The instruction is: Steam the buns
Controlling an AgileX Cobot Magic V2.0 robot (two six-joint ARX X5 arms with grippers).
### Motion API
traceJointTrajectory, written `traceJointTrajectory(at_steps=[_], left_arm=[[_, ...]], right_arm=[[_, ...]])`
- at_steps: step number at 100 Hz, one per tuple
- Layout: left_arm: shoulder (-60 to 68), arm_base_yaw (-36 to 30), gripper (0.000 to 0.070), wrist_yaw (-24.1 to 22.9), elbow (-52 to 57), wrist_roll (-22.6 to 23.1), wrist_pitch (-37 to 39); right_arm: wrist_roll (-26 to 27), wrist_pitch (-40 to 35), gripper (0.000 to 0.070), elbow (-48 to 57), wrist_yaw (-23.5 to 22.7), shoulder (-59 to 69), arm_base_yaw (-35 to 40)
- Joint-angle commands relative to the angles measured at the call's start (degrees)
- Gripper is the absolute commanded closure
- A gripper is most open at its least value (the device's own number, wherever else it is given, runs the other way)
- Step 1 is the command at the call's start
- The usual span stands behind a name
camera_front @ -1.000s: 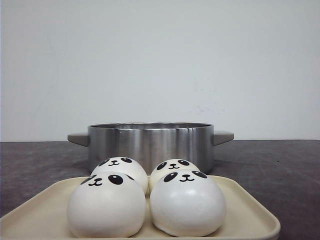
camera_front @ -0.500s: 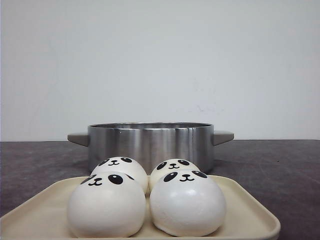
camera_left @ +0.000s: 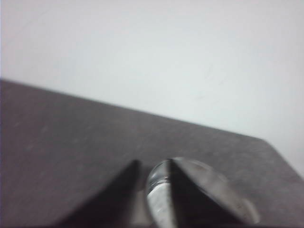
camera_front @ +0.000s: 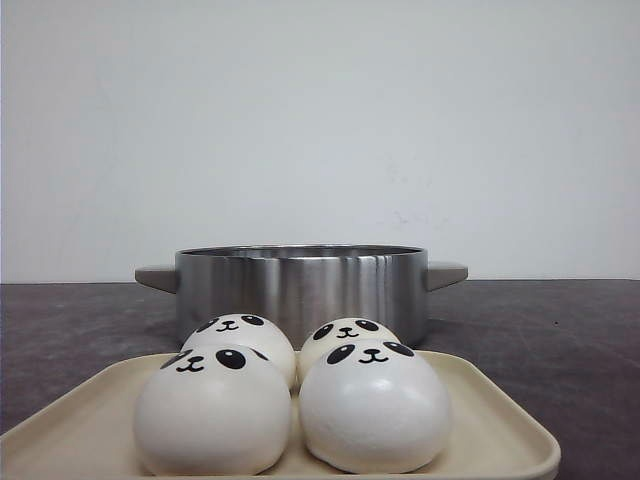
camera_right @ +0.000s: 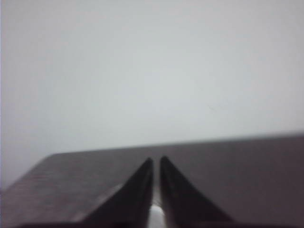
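Four white panda-face buns sit close together on a cream tray [camera_front: 492, 425] at the near edge of the front view: front-left bun [camera_front: 212, 412], front-right bun [camera_front: 375, 410], back-left bun [camera_front: 243, 334], back-right bun [camera_front: 345, 332]. Neither gripper shows in the front view. In the left wrist view my left gripper [camera_left: 153, 163] hangs high over the dark table with a small gap between its dark fingers and nothing held. In the right wrist view my right gripper [camera_right: 156, 159] has its fingers almost together and is empty. No bun shows in either wrist view.
A steel pot [camera_front: 300, 285] with two grey side handles stands open just behind the tray. A shiny, blurred round object [camera_left: 159, 198] lies on the table beyond the left fingers. A white wall backs the dark table [camera_front: 560, 330].
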Motion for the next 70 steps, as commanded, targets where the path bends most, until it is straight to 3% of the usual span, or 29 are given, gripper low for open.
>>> traceJointTrajectory(at_steps=[1,5,16,29,43,57,70], left_arm=[[1.3,-0.7,0.0122,1.4,1.8,1.0,0.8],[1.8,-1.1,0.01,1.9,2.1,1.0,1.4],[2.2,-2.1,0.0103,2.3,2.1,1.0,1.6],[2.4,-3.1,0.0104,2.3,2.1,1.0,1.3],[2.4,-4.1,0.0105,2.3,2.1,1.0,1.3],[2.4,-5.0,0.0105,2.3,2.1,1.0,1.3],[2.4,-6.2,0.0106,2.3,2.1,0.8,1.3]], right_arm=[[-0.8,0.3,0.0212,3.3,-3.8,2.3,0.0],[0.6,0.3,0.008,5.1,-5.3,4.1,0.0],[2.3,0.2,0.008,8.3,-10.0,9.6,0.5],[1.9,-2.5,0.0088,10.6,-10.3,17.3,4.6],[2.0,-10.5,0.0155,12.1,-2.3,27.4,15.2],[3.9,-15.8,0.0156,12.1,7.8,37.0,26.1],[7.2,-17.5,0.0156,12.1,9.1,46.2,32.0]])
